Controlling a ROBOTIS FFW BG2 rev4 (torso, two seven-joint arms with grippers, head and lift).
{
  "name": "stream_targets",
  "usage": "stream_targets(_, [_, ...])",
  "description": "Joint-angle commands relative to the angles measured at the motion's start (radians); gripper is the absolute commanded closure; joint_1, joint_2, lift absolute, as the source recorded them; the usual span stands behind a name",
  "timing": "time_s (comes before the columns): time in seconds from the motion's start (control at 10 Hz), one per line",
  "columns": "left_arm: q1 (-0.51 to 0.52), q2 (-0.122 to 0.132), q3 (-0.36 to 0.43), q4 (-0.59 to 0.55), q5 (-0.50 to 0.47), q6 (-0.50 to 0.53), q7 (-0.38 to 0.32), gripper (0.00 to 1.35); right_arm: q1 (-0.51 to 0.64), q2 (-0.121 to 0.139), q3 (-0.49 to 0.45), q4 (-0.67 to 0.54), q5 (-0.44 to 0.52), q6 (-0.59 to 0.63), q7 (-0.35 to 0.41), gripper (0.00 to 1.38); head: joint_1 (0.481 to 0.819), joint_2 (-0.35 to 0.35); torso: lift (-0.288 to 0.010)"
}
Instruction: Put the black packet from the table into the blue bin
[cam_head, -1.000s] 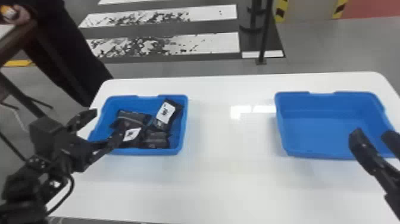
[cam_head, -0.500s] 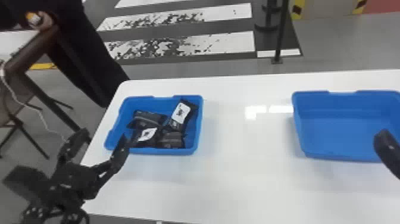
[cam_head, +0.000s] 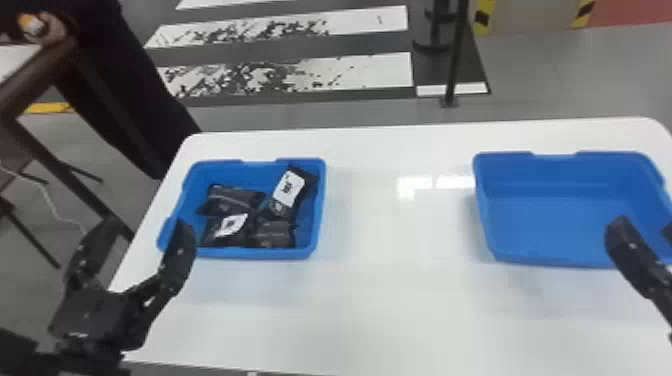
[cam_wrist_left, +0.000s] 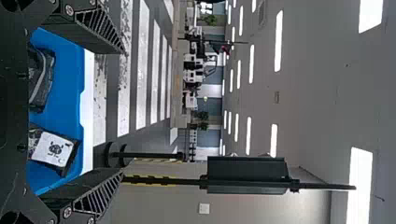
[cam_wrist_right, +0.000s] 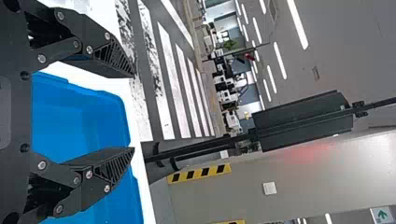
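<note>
As rightmost black packet (cam_head: 288, 190) lies in left bin (cam_head: 255, 254), long axis slants far-right.

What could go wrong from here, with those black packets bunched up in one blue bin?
The black packets crowd together, so the left end effector might catch two at once. One of its open fingers stands close to the left blue bin, so a low approach could knock the rim. The task says to take a packet from the table, yet these are in a bin, so it may be unclear which to take.
</note>
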Motion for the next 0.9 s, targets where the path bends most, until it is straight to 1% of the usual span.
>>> stream_targets(0.0, [0.001,0.008,-0.010,0.001,0.009,0.000,0.002,0.13,0.004,0.001,0.002,0.002,0.002,0.000,0.000,0.51,0.695,0.157,-0.110])
stream_targets(0.3, [0.009,0.019,-0.014,-0.004,0.011,-0.007,0.002,0.13,0.011,0.001,0.006,0.004,0.006,0.000,0.000,0.51,0.695,0.152,-0.110])
stream_targets(0.8, [0.011,0.019,-0.014,-0.009,0.027,0.005,0.008,0.13,0.011,0.001,0.006,0.004,0.016,0.000,0.000,0.51,0.695,0.155,-0.110])
